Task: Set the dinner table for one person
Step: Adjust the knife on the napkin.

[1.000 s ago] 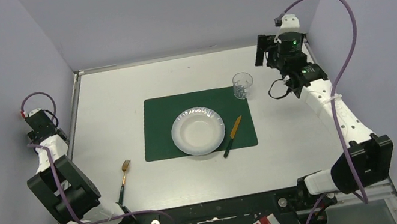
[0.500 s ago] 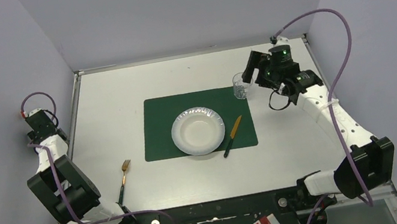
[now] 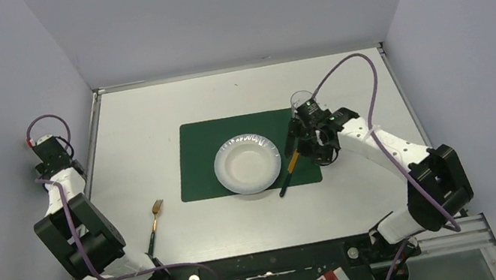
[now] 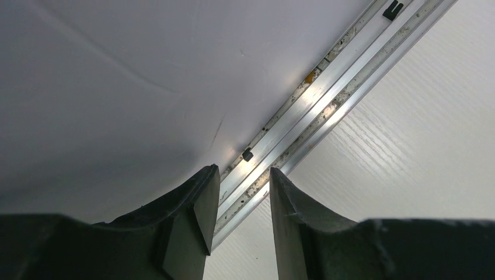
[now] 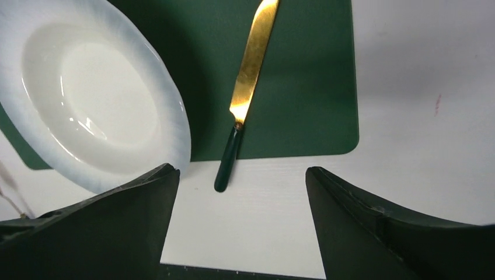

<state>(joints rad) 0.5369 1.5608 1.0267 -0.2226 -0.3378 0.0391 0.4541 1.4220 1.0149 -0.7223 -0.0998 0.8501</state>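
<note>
Tabletop (image 3: 135, 121): white, metal-rimmed, walled in grey on three sides.

Right hand (image 3: 299, 145): hangs over the tabletop right of centre, above the right strip of the green placemat (image 3: 194, 156). Fingers are spread wide with nothing between them. The tabletop lies directly below. In the wrist view, the knife (image 5: 248, 81) shows in the gap between the fingers. Its gold blade is on the placemat, and the end of its dark handle runs past the placemat's near edge onto bare tabletop. The hand looks clear of the knife.

White plate (image 3: 248, 165): on the placemat, just left of the knife and near the right hand.

Glass (image 3: 297, 100): by the placemat's far right corner, partly hidden behind the right arm.

Fork (image 3: 155, 224): on bare tabletop left of the placemat, well apart from both hands.

Left hand (image 4: 243, 172): at the tabletop's left edge, facing the metal rim (image 4: 327, 99) where it meets the wall. Fingers stand a narrow gap apart, holding nothing.
</note>
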